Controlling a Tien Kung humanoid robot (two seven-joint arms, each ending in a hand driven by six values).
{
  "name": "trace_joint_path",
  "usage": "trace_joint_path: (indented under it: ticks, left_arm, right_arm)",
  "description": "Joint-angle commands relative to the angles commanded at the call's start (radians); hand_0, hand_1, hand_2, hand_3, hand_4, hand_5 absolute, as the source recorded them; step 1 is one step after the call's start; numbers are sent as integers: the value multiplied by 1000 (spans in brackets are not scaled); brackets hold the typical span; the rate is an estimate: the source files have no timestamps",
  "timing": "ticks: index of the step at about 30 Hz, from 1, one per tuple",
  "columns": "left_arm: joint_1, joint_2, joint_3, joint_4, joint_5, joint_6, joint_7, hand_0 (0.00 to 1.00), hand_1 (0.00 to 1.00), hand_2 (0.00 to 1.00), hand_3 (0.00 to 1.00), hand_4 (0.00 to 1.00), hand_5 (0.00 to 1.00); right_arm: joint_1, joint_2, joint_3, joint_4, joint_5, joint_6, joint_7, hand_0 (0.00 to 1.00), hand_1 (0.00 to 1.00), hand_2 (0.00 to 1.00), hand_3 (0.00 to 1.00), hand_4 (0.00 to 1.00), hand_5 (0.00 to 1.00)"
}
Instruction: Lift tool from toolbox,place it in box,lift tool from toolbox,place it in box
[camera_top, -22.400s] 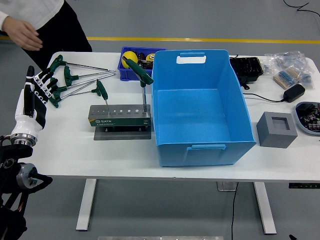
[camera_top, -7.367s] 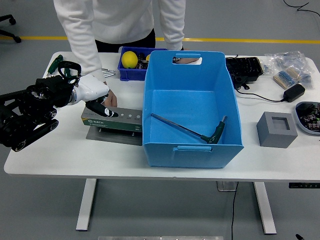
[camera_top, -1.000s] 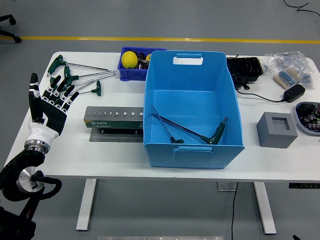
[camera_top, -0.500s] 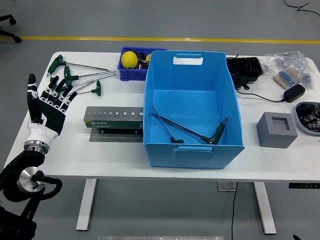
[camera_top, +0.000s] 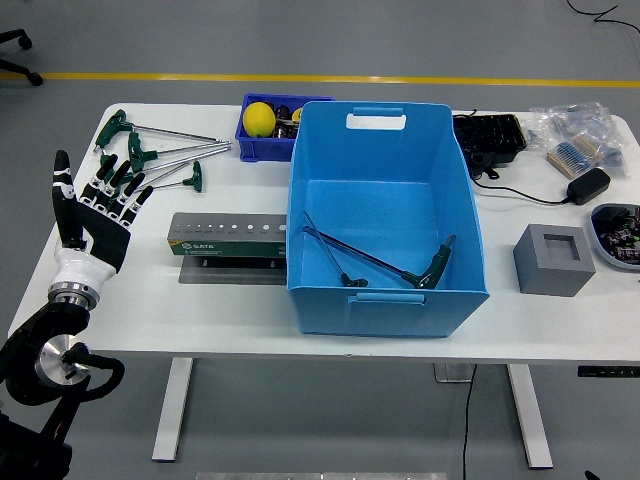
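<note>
— Presently listed, frame centre? 
— One blue box; two tools laid inside. One toolbox left of it.
— Left hand? 
— One, lower left, fingers spread wide, nothing held.

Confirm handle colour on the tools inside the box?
Green, on both tools in the blue box; head view.

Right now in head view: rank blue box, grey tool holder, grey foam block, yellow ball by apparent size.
1. Blue box: largest by far.
2. Grey tool holder.
3. Grey foam block.
4. Yellow ball: smallest; it sits farther from the camera, but the gap to the block looks clear.
</note>
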Motion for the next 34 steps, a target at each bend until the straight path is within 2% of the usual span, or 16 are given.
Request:
trace_joint_path:
  ticks: [20, 30, 34]
  left_arm:
    - [-2, -3, -15, 6, 33, -7, 2, 744, 749, 830, 745, 925, 925]
    - [-4, -5, -70, 3, 301, -31, 21, 763, 770, 841, 746, 926, 938]
    - [-6, -5, -68, 6, 334, -42, 24, 763, 770, 841, 746, 926, 938]
  right_arm:
    - [0, -2, -5, 0, 7, 2, 2, 713, 697, 756, 664, 908, 797]
    - [2, -2, -4, 0, 5, 1, 2, 713, 698, 756, 663, 908, 797]
    - [3, -3, -5, 0, 7, 1, 3, 713, 698, 756, 663, 908, 797]
